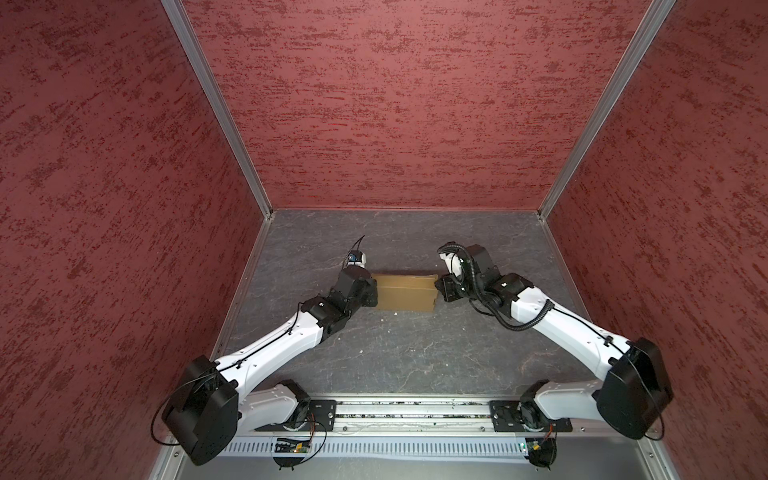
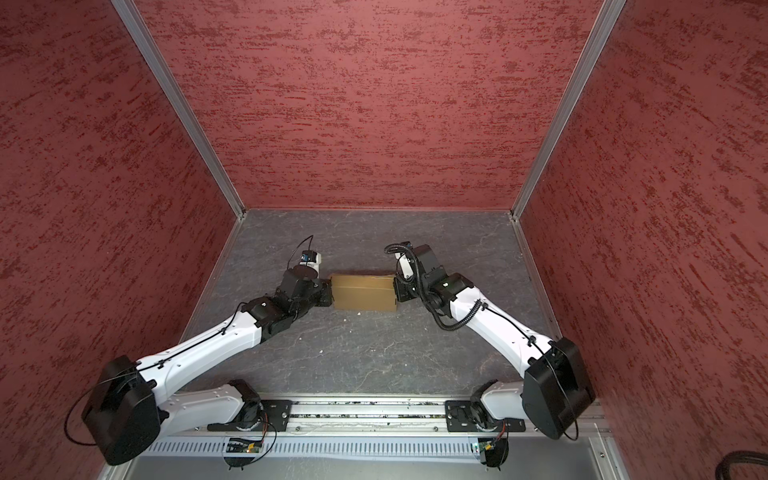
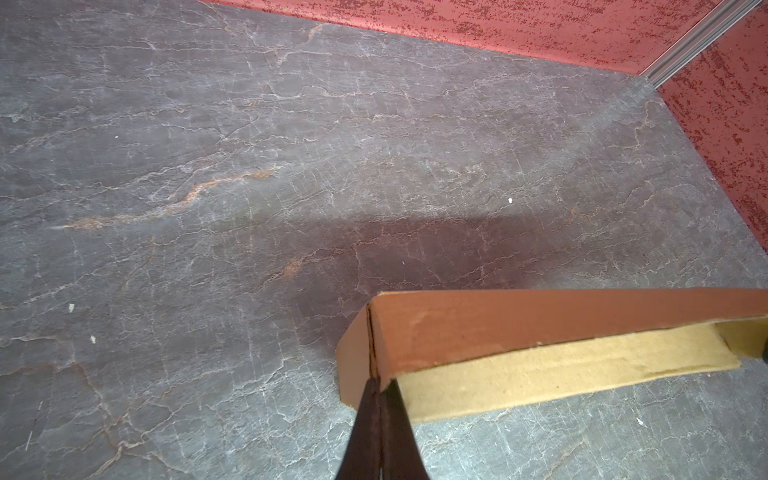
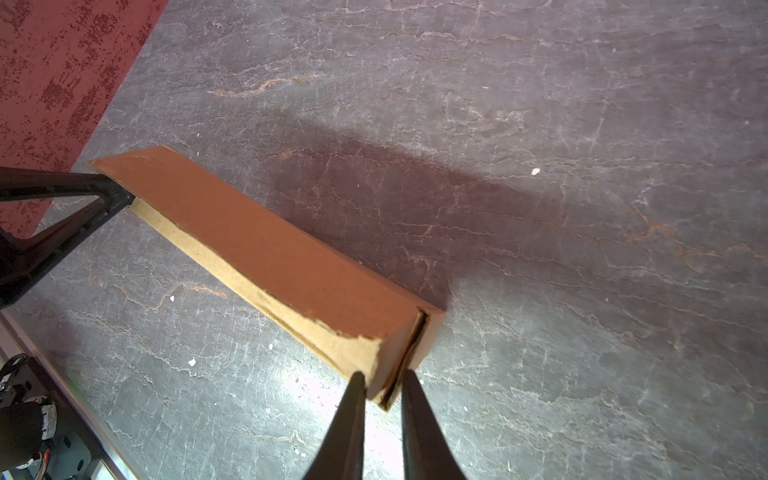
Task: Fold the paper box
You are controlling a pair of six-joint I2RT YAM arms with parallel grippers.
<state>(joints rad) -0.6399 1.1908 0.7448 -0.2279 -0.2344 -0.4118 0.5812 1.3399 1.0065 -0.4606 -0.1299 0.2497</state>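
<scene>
The paper box (image 1: pixel 405 293) (image 2: pixel 363 293) is a shallow tan cardboard shape held up above the grey table between my two grippers. My left gripper (image 1: pixel 375 293) (image 2: pixel 331 293) is at its left end. In the left wrist view the paper box (image 3: pixel 540 328) shows its raised wall, and the left gripper (image 3: pixel 377 384) is shut, its tips together against the corner seam. My right gripper (image 1: pixel 438 289) (image 2: pixel 395 289) is at the right end. In the right wrist view the right gripper (image 4: pixel 384 382) is part open at the paper box (image 4: pixel 270 253), one finger on each side of the doubled end wall. The left gripper (image 4: pixel 122 197) shows at the far end.
Red textured walls (image 1: pixel 395 124) enclose the table on three sides, with aluminium corner posts (image 1: pixel 216 108). A metal rail (image 1: pixel 415 413) carrying both arm bases runs along the front edge. Small white crumbs (image 1: pixel 394 313) dot the grey stone-patterned surface (image 1: pixel 415 357).
</scene>
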